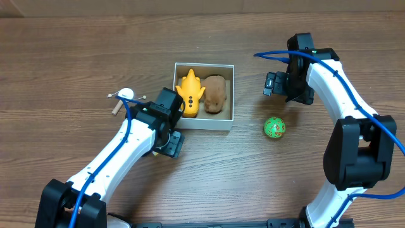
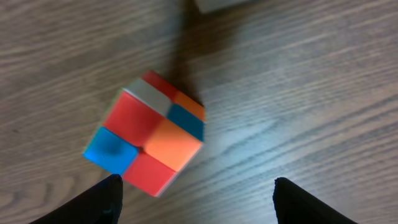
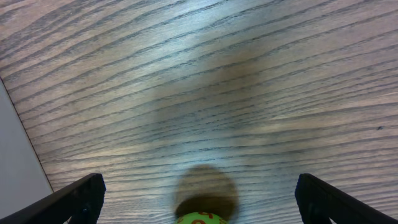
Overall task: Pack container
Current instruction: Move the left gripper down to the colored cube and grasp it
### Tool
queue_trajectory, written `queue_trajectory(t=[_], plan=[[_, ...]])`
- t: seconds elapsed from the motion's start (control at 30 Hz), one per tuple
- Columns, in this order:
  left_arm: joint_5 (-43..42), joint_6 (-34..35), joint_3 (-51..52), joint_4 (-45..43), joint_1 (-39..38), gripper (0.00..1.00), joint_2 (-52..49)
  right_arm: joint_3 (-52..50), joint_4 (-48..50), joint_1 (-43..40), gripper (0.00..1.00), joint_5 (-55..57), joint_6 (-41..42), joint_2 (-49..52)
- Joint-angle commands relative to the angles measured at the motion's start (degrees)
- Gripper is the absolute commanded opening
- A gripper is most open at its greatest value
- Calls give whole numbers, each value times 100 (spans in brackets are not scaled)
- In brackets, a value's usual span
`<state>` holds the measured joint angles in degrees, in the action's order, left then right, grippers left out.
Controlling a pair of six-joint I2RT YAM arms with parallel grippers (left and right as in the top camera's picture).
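Container [image 1: 209,124] is sitting about mid-table, with a yellow toy [image 1: 189,93] and a brown toy [image 1: 216,94] lying side by side inside it. My left gripper [image 2: 196,190] is spread wide over a multicoloured cube [image 2: 146,140] on the wood just outside the box. It's not clamped on it, though one finger [image 2: 102,202] is right by a corner. Right gripper [image 3: 199,186] is fully apart too, holding nothing, off to the container's right, with a green ball [image 1: 274,127] nearby on the table [image 1: 76,57].

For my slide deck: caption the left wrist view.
Open left fingers hover above a multicoloured puzzle cube on the wooden table.
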<state>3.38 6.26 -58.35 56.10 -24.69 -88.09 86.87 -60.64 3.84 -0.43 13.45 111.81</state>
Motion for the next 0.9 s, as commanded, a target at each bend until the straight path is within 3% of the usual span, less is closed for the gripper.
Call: queue_trajectory(t=[0.0,0.2,0.33,0.53,0.87], plan=[[199,-470,24,-57,223,77,155,20,24,-7,100,57,-33,-81],[188,-1351,24,-129,514,78,155,20,26,-7,100,57,-33,-81],[146,-2037,24,-223,540,89,155,20,24,-7,100,57,-33,-81],[-286,-3121,35,-411,540,94,153,20,24,-7,100,57,-33,-81],[-490,-3484,509,-693,555,94,42,20,24,-7,100,57,-33,-81]])
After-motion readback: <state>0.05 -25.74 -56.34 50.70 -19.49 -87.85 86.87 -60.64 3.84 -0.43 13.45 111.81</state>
